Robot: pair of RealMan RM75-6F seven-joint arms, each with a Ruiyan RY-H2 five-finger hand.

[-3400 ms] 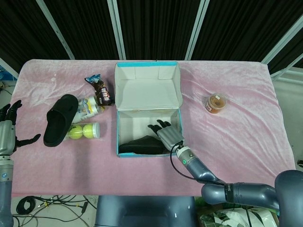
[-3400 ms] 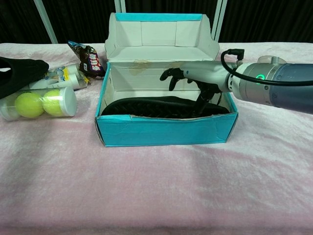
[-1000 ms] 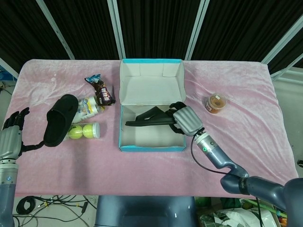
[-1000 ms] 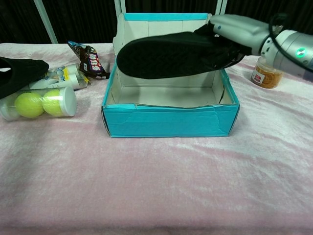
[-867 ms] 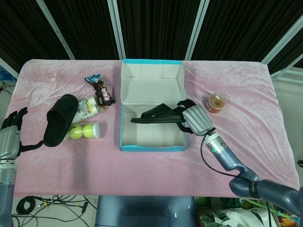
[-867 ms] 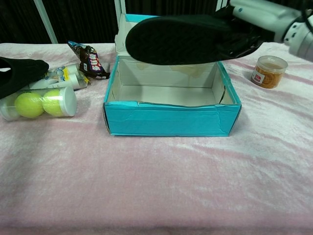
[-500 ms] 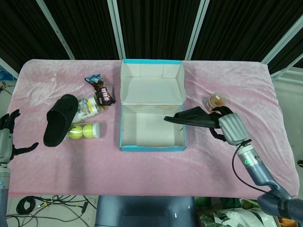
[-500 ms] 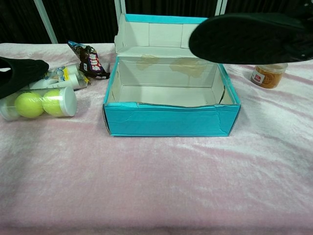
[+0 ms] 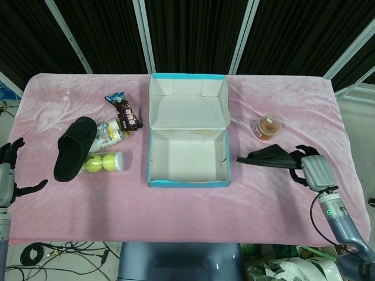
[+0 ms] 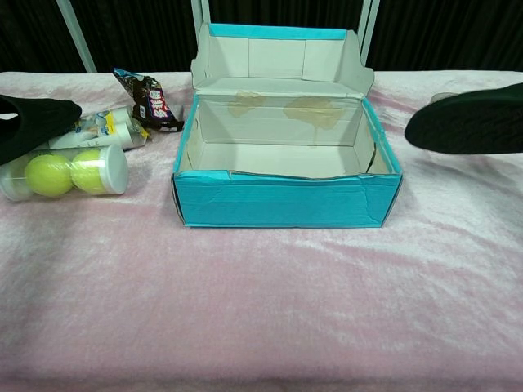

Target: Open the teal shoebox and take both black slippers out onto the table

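While gripped, matte black slipper is tipped on its side.

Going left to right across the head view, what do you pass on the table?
Left hand → slipper on the table → tennis ball tube → open shoebox → slipper held by the right hand → right hand.

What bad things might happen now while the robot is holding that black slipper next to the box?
The right hand grips the second slipper by one end only, so it might slip or tip out before it is set down. The small orange jar stands close behind the slipper; a careless lowering might knock it over. The slipper's free end points at the teal shoebox, so a swing left might bump it.
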